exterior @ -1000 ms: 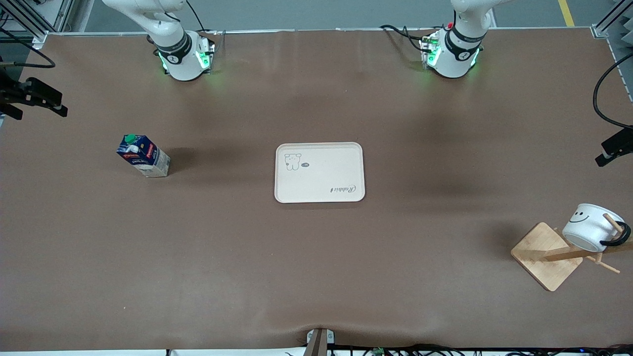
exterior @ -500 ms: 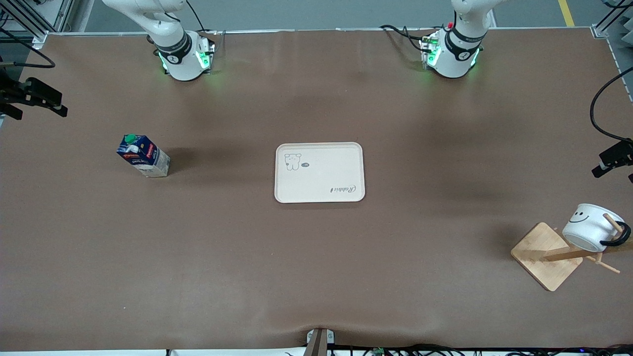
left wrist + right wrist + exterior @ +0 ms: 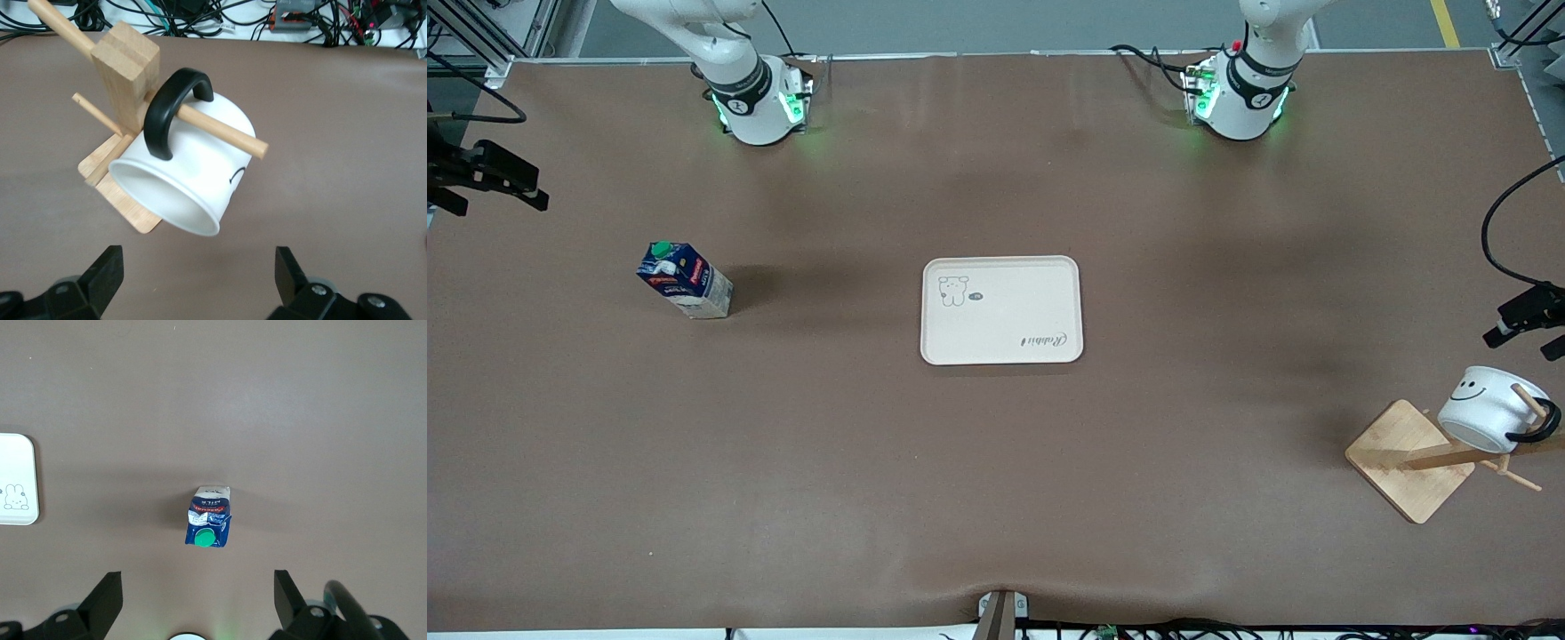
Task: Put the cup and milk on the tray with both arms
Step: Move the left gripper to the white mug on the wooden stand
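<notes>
Cup (image 3: 193,173) hanging by handle on wooden rack (image 3: 127,73) peg, left gripper (image 3: 197,283) hovering above it, jaws wide. Right gripper (image 3: 193,603) hanging wide over milk (image 3: 210,518); tray (image 3: 1001,309) lying mid-table.

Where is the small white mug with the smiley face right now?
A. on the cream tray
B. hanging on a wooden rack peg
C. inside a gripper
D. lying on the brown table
B: the white mug hangs by its black loop handle on a peg of the wooden rack.
</notes>
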Robot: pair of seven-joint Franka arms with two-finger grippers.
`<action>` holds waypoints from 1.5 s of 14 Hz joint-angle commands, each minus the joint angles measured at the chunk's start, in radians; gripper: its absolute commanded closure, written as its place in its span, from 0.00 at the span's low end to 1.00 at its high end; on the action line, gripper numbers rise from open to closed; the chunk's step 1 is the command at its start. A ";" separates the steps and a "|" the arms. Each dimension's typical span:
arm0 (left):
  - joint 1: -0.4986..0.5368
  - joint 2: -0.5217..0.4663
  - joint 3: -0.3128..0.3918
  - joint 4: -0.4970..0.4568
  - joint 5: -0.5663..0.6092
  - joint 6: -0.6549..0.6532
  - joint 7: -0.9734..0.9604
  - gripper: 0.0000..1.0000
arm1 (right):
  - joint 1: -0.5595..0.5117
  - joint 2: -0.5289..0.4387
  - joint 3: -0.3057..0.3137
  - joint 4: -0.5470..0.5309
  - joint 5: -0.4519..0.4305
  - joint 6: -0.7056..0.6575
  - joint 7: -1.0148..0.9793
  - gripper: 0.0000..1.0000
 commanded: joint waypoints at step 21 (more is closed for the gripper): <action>-0.009 0.115 -0.015 0.055 -0.200 0.071 0.048 0.73 | -0.034 0.091 0.012 0.063 0.008 0.014 -0.015 0.00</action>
